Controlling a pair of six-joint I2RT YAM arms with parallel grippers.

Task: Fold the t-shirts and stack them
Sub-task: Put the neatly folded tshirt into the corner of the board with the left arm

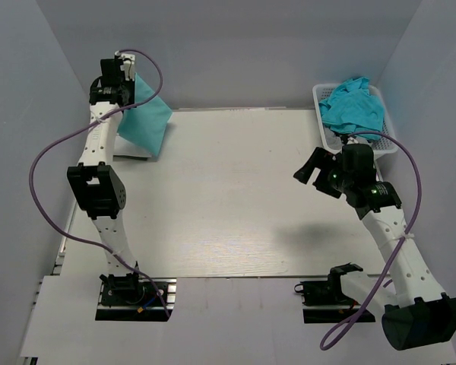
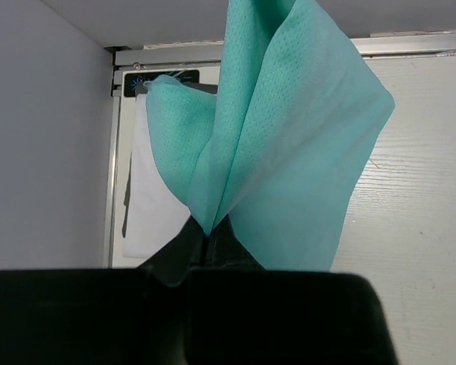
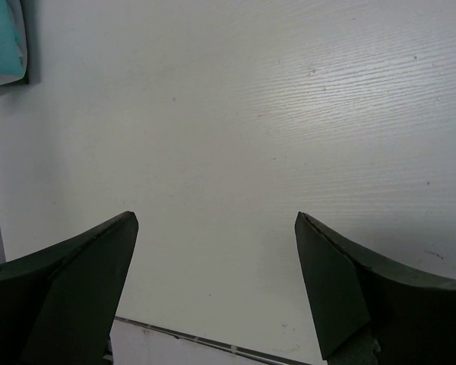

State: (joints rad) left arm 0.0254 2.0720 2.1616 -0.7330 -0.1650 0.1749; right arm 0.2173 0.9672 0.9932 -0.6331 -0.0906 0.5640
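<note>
We see left claw (image 2: 205, 242) clenched on teal cloth (image 1: 146, 118), dangling over far-left corner of table (image 1: 228, 198); right claw (image 1: 313, 172) wide open near right edge.

Pale wood-grain bench (image 1: 228, 198) filling the centre, plain grey-blue back wall (image 1: 235, 53) at 12 o'clock, matching side walls (image 1: 19, 152) at 9 and 3 o'clock, soft even light, faint shadow (image 1: 311, 239) on the bench toward 4 o'clock
</note>
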